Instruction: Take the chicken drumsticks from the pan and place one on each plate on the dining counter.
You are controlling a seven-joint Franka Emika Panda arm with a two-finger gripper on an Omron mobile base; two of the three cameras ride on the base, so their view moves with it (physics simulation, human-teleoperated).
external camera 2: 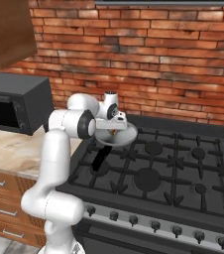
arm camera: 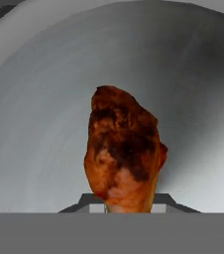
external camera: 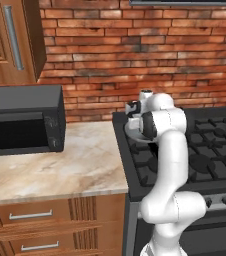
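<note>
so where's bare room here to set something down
Bare marbled worktop between the microwave and the stove. The stove's right burners are free too. Crowded at its back-left corner: the pan, a drumstick and the gripper.

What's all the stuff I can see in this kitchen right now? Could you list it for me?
Drumstick: one, golden-brown with dark patches, in the pan, right in front of the claw.
Pan: one, light grey with a black handle, on the stove's back-left burner.
Stove: one, black, with grates and a row of front knobs, right of the worktop.
Microwave: one, black, on the worktop at left.
Worktop: one, beige marbled, over wooden drawers.
Upper cabinet: one, brown wood, above the microwave.
Brick wall: red-brown, behind everything.
Robot arm: one, white with dark joints, bent over the stove.
Claw: one, down in the pan, closing on the drumstick's lower end.
</note>
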